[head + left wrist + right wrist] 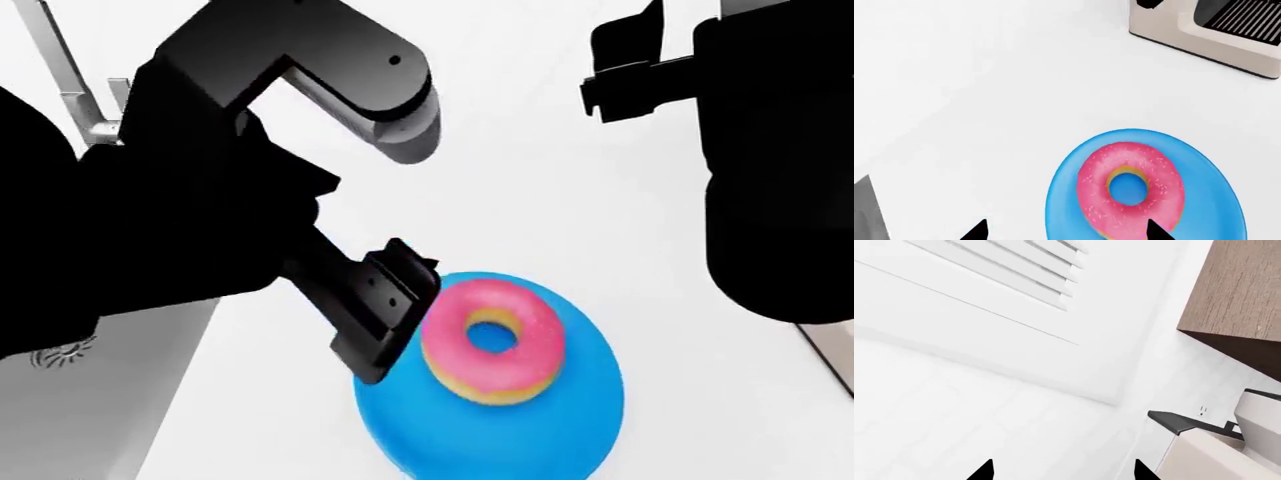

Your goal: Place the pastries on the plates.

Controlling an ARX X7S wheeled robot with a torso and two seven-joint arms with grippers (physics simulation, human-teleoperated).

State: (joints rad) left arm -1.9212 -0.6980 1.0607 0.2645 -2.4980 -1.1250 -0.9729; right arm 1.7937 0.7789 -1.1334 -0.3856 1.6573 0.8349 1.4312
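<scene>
**Donut on blue plate, left hand clear of it**

Pink-iced donut (1131, 189) lies flat on the blue plate (1211, 210), which sits on the white surface (987, 125). Left hand (1066, 231): fingers apart, nothing between them, one tip over the donut's edge, the other over bare surface. Right hand (1062, 471): fingers apart, empty, raised toward a wall with a louvred vent (1014, 270). Beige appliance (1207, 30) stands well apart from the plate.

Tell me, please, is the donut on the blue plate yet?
Yes. The donut lies flat on the blue plate, left gripper open above it.
</scene>
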